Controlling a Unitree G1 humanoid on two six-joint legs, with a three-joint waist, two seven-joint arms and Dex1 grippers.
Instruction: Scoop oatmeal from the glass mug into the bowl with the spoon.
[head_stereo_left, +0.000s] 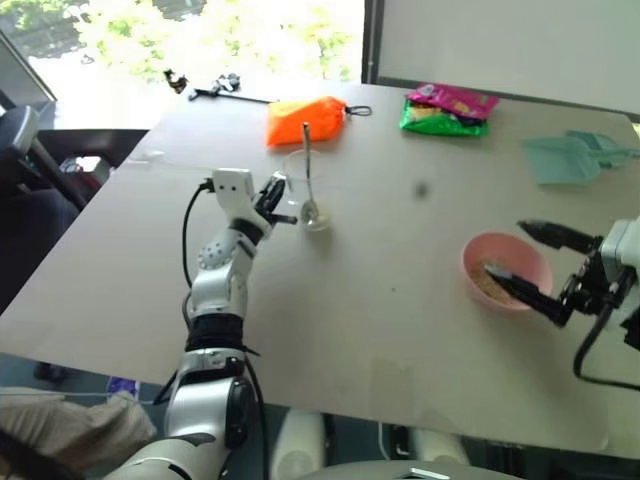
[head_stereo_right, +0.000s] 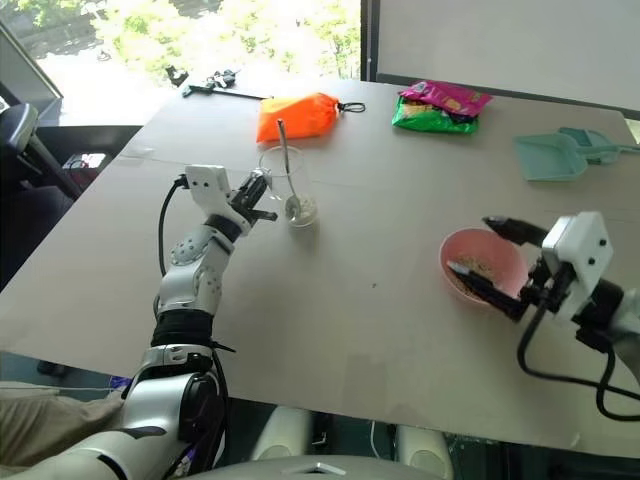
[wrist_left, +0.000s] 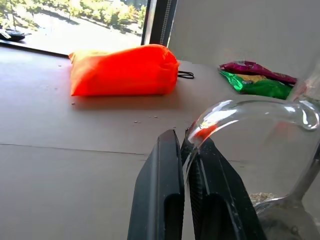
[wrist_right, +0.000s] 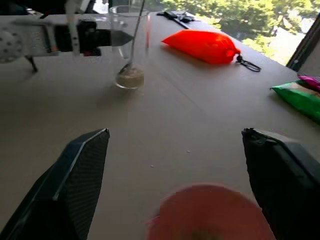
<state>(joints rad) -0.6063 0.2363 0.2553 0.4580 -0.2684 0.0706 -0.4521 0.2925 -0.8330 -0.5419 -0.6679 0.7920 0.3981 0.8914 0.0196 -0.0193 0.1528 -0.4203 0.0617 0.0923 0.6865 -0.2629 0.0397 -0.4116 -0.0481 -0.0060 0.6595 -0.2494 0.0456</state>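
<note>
The glass mug (head_stereo_left: 303, 190) stands left of the table's middle, with a little oatmeal (head_stereo_right: 300, 210) at its bottom. The spoon (head_stereo_left: 308, 160) stands in it, handle leaning up past the rim. My left gripper (head_stereo_left: 275, 205) is shut on the mug's clear handle (wrist_left: 235, 107), which is pinched between its fingers (wrist_left: 162, 190). At the right, the pink bowl (head_stereo_left: 525, 255) holds some oatmeal (head_stereo_left: 489, 284). My right gripper (head_stereo_left: 506, 247) hangs just above the bowl, open wide, its fingers (wrist_right: 75, 185) spread to either side of the rim and holding nothing.
An orange pouch (head_stereo_left: 305, 120) lies behind the mug. A green and pink snack packet (head_stereo_left: 445, 110) and a teal scoop (head_stereo_left: 565, 155) lie at the far right. A black tool (head_stereo_left: 215, 88) lies at the far edge by the window.
</note>
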